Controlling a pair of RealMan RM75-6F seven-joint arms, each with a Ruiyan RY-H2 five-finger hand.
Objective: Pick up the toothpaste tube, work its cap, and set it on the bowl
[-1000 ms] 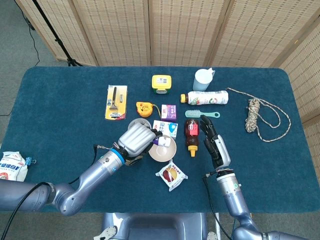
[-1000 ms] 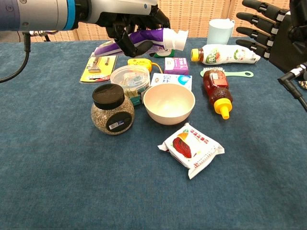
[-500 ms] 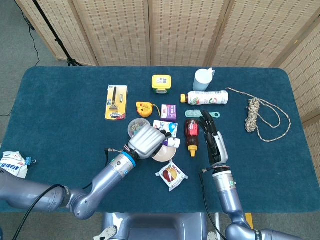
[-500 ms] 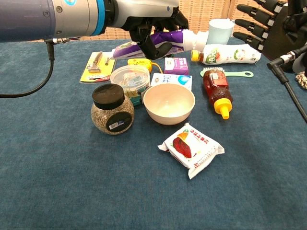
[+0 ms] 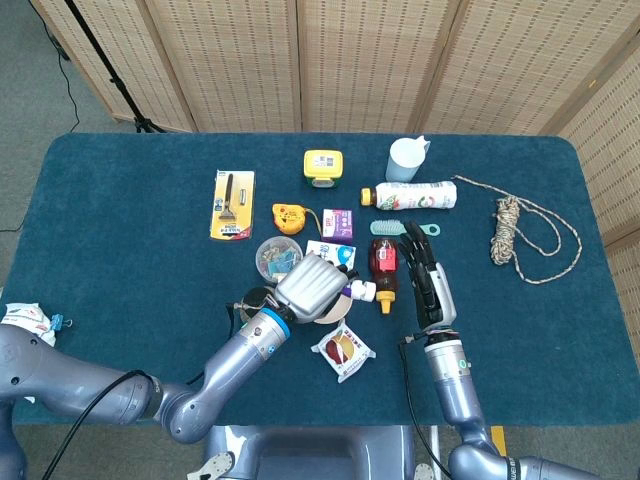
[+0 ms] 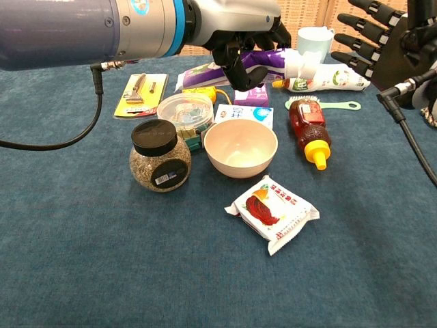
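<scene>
Blue table (image 5: 120,210): left hand (image 6: 239,31) grips toothpaste tube (image 6: 263,60), partly hidden overhead; right hand (image 5: 425,275) spread, empty.

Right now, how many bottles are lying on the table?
2. A white bottle with a yellow cap lies on its side beside the pale blue cup; a dark syrup bottle with a yellow cap lies right of the bowl. Others may be hidden under the left hand.
</scene>
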